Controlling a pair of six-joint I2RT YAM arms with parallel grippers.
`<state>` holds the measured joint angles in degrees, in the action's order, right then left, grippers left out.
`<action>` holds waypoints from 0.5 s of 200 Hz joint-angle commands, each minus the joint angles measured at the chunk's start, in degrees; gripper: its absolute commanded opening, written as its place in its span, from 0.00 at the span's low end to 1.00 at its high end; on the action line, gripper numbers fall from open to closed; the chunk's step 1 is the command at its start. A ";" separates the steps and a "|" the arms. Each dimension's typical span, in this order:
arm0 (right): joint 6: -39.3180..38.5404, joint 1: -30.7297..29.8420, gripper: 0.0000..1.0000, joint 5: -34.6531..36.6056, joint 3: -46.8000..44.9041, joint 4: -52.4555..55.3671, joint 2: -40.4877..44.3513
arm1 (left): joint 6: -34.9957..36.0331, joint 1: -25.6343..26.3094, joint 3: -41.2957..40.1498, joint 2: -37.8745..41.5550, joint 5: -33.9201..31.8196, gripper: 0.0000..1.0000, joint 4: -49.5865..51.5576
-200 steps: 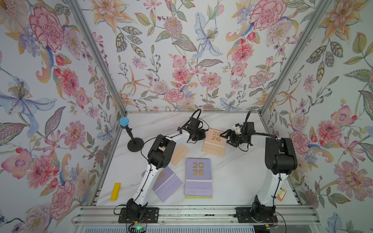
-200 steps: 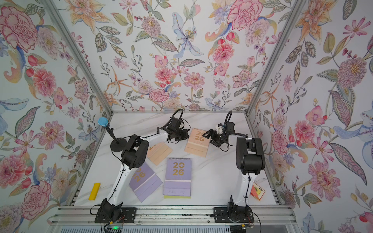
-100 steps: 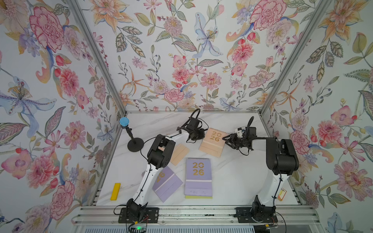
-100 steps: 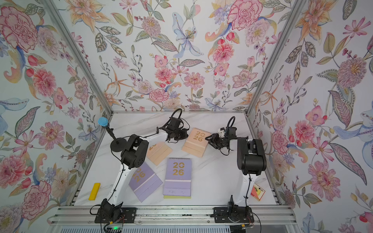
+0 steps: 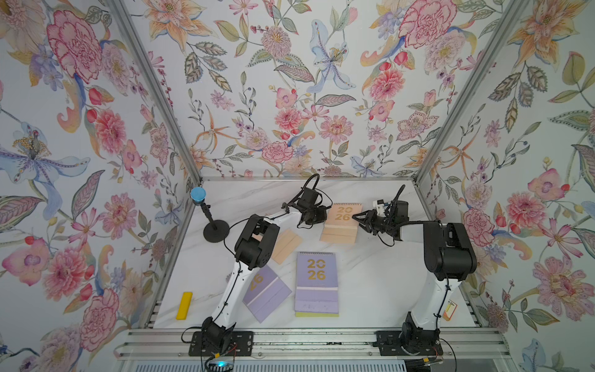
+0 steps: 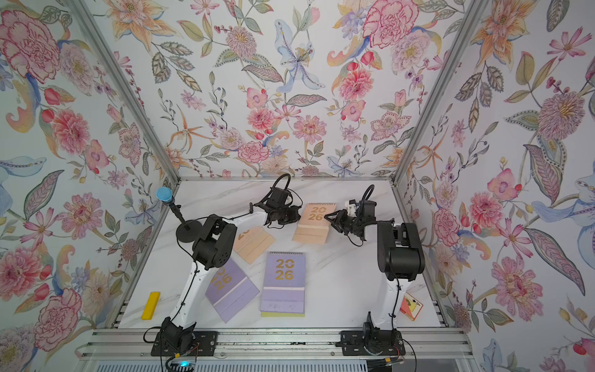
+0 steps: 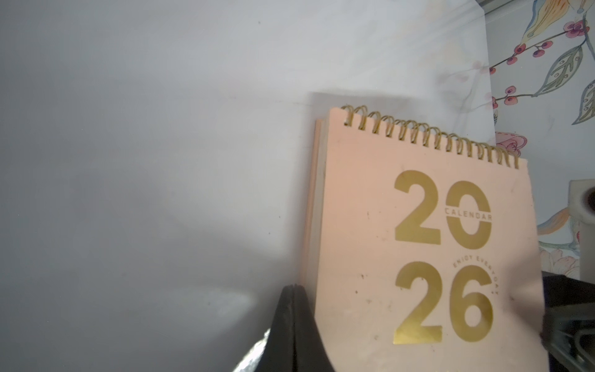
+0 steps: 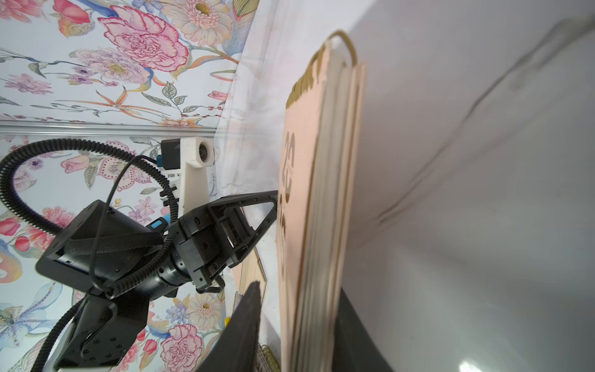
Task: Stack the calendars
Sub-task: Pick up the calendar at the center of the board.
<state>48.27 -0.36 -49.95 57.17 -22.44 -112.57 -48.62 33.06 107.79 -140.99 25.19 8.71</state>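
Arms flank the far peach calendar (image 5: 340,225) on the bench (image 5: 370,290).
Left end effector (image 5: 317,215) sits at its left edge, right end effector (image 5: 358,219) at its right.

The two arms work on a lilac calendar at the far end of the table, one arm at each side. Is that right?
No: the calendar is peach, not lilac; the left wrist view shows its peach cover clearly. The rest is right.

On the table (image 5: 380,283), the far calendar (image 5: 340,225) is flanked at frame centre by the left claw (image 5: 323,219) and right claw (image 5: 355,217), a second calendar (image 5: 287,245) is laid lower left of it, and a calendar stack (image 5: 316,283) is set below, with a fourth calendar (image 5: 269,294) just left.
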 commanded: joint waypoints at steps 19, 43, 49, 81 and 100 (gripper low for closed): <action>1.19 -0.57 0.25 -0.32 -0.33 -2.84 1.62 | -0.35 0.87 -1.96 2.57 1.88 0.00 1.22; -1.59 -0.47 0.17 1.58 0.64 1.70 2.51 | -0.25 0.59 -2.36 3.36 1.87 0.00 0.84; -2.21 -0.41 0.14 1.78 0.83 2.49 2.74 | -0.33 0.45 -2.53 3.74 1.88 0.00 0.51; -3.43 0.15 0.06 3.58 0.33 4.94 5.90 | -0.49 0.02 -3.20 6.70 1.63 0.00 -0.23; -3.95 0.93 0.05 3.99 -0.04 6.42 9.20 | 0.05 -0.32 -3.26 9.17 0.71 0.00 0.52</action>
<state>46.24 -0.34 -46.83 57.19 -17.28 -108.81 -48.84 33.06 104.68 -137.91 26.55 8.86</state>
